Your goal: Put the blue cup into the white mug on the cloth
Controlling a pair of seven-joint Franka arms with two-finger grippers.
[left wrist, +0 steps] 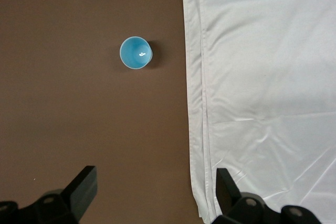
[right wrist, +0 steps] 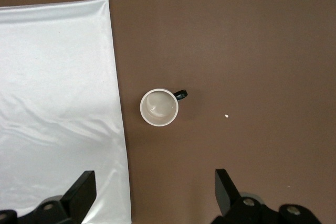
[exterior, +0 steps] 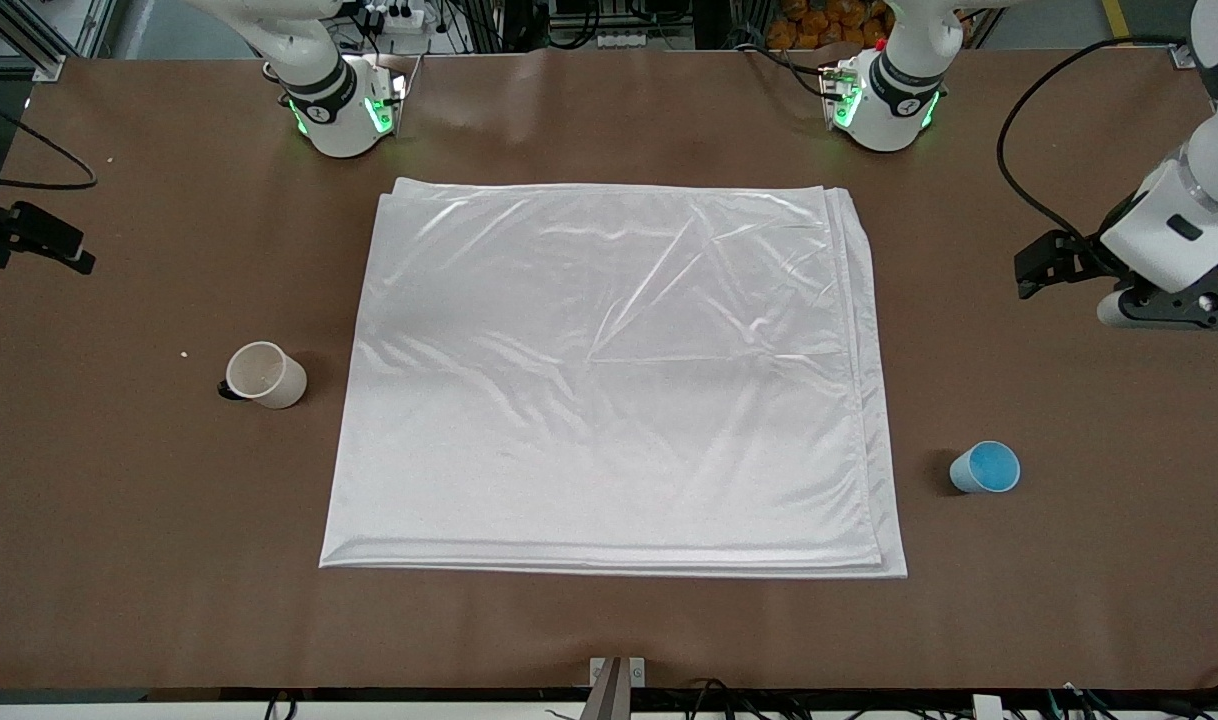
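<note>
The blue cup (exterior: 985,467) stands upright on the brown table (exterior: 129,520), off the cloth (exterior: 609,380) toward the left arm's end. The white mug (exterior: 265,375) stands off the cloth toward the right arm's end. The left gripper (left wrist: 152,190) and right gripper (right wrist: 152,190) hover above the table, fingers spread and empty.

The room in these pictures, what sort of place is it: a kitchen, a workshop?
Most likely a robotics lab. Two white robot arms are bolted along one edge of a brown-covered table, cables and metal framing run past its edges, and only a white cloth, a white mug and a blue cup lie on it.
</note>
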